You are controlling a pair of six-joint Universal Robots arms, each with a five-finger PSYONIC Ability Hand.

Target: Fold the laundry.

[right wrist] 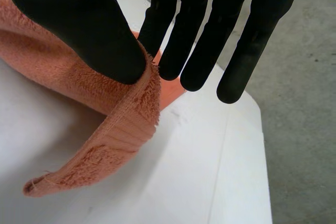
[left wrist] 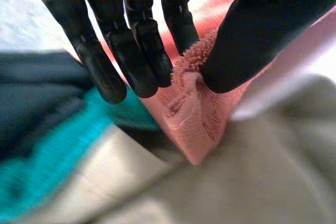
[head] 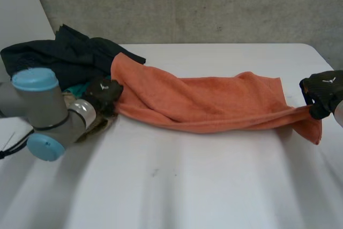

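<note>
An orange towel (head: 214, 103) lies stretched across the white table (head: 177, 186) between both hands. My left hand (head: 104, 94) pinches the towel's left corner (left wrist: 191, 121) between its thumb (left wrist: 247, 51) and fingers (left wrist: 142, 61), just above a pile of other laundry. At the table's right edge my right hand (head: 324, 94) pinches the towel's right corner (right wrist: 121, 129) between thumb (right wrist: 89, 30) and straight fingers (right wrist: 199, 40); the corner's tip (head: 313, 130) hangs down below that hand.
A pile of laundry sits at the table's back left: a dark green garment (head: 59, 54), a teal cloth (left wrist: 47, 166) and a beige cloth (left wrist: 236, 182) under my left hand. The table's right edge (right wrist: 262, 145) lies close beside my right hand, with grey floor (right wrist: 304, 129) beyond.
</note>
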